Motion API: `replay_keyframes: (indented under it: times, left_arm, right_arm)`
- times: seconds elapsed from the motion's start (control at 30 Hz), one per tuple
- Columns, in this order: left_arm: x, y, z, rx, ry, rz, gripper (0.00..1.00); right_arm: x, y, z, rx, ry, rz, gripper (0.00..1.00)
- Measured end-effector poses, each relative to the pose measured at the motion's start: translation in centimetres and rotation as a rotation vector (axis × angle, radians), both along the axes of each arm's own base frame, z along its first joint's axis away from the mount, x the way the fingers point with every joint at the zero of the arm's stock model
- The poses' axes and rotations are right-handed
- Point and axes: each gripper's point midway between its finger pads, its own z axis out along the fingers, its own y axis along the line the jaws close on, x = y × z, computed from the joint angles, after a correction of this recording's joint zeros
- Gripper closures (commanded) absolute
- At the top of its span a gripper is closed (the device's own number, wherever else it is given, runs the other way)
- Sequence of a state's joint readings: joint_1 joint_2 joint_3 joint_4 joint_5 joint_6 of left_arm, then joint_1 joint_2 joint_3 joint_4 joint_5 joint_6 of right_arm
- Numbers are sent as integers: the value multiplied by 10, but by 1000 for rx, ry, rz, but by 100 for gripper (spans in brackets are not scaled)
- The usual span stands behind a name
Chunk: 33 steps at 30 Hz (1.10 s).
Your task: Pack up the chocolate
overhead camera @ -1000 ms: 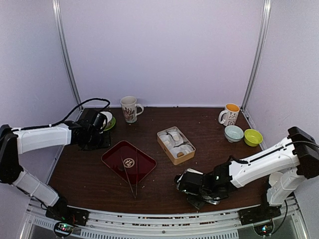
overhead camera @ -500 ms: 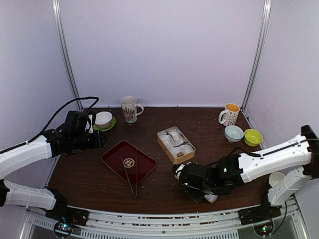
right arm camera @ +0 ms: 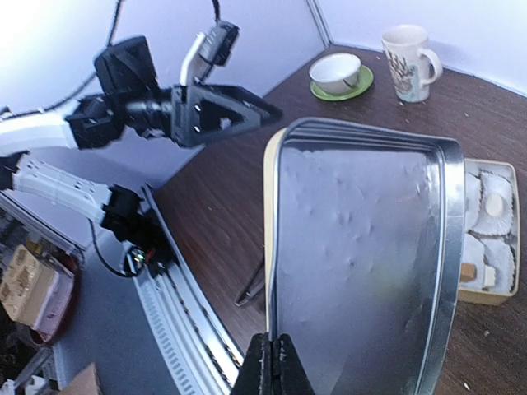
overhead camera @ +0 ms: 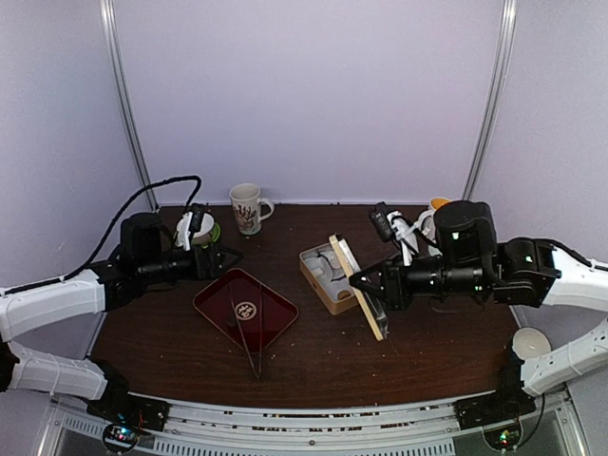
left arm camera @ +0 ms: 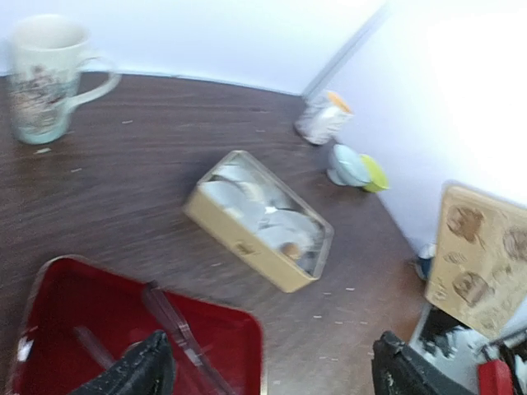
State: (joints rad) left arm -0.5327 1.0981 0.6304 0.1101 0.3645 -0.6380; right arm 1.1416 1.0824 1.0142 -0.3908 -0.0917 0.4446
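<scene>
Top view: left tool [overhead camera: 220,256], left of centre, jaws spread wide, holding nothing. Right tool [overhead camera: 367,285], right of centre, clamped tight on the tan rectangular metal lid [overhead camera: 346,261], which is tilted on edge beside the open tan rectangular tin [overhead camera: 318,271] on the dark wooden table [overhead camera: 313,366].
Left wrist view: tin at centre; light-brown chocolate cube [left arm camera: 289,248] inside, near its right end.
Right wrist view: lid's silver underside fills the centre; tin at the right edge.

Lid's up, left arm's on the move!
Right jaws have hoisted the lid [right arm camera: 362,247] off the near tabletop [overhead camera: 313,361], standing it on edge beside the tin [overhead camera: 319,283]; left jaws swung up near the saucer [right arm camera: 366,81], now spread wide.
</scene>
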Motion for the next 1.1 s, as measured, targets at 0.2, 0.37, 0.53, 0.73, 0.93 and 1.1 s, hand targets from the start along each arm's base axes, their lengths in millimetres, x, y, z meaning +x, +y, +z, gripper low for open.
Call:
replay_keyframes:
  times: [0.2,0.37,0.53,0.73,0.93,1.1]
  left_arm:
    - [-26,-54,23,-149,-42,-232,9]
    - [-45,-101,44,-260,-70,-383,3]
    - [-56,-129,64,-377,-105,-460,2]
    - [-66,-135,91,-485,-163,-496,3]
    - [-68,-139,112,-580,-189,-523,5]
    - [-74,-144,116,-615,-176,-549,7]
  right_arm:
    - [8,15,48,260,57,97,100]
    - [13,27,77,419,100,169,100]
    - [16,31,94,528,135,200,100]
    - [17,28,114,644,148,213,100]
    - [21,27,124,733,171,221,100]
    - [21,29,131,773,177,239,100]
